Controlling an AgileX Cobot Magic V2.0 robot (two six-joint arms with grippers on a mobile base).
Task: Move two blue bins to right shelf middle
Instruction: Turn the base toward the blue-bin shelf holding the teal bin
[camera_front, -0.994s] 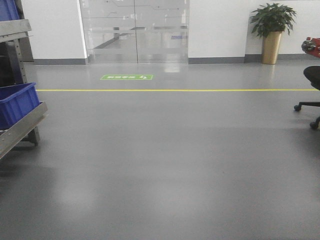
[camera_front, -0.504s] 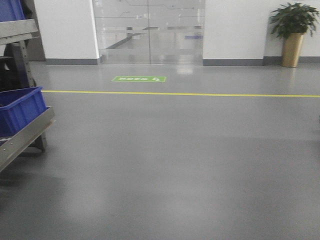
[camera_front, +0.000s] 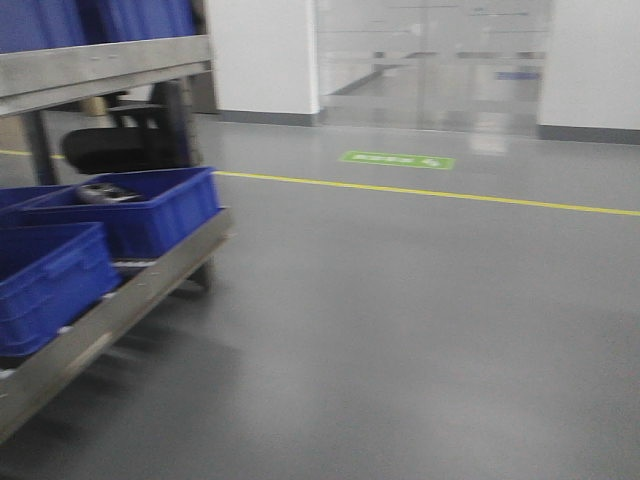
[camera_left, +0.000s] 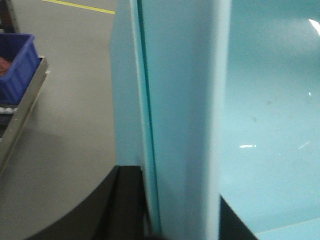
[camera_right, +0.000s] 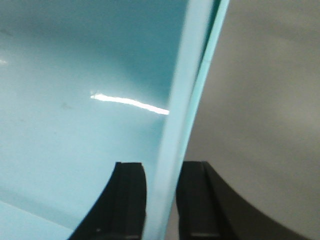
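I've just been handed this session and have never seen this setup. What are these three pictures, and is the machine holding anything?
This is a wheeled robot with two arms, each ending in a two-finger gripper. The front view looks ahead from the base: grey floor, a yellow line, and at left a stainless-steel rack carrying royal-blue plastic crates. The other two pictures come from wrist cameras. The left gripper and right gripper each pinch, between black fingers, a wall of a pale sky-blue plastic bin, held above the floor. Whether it is one bin or two nested, I cannot tell.
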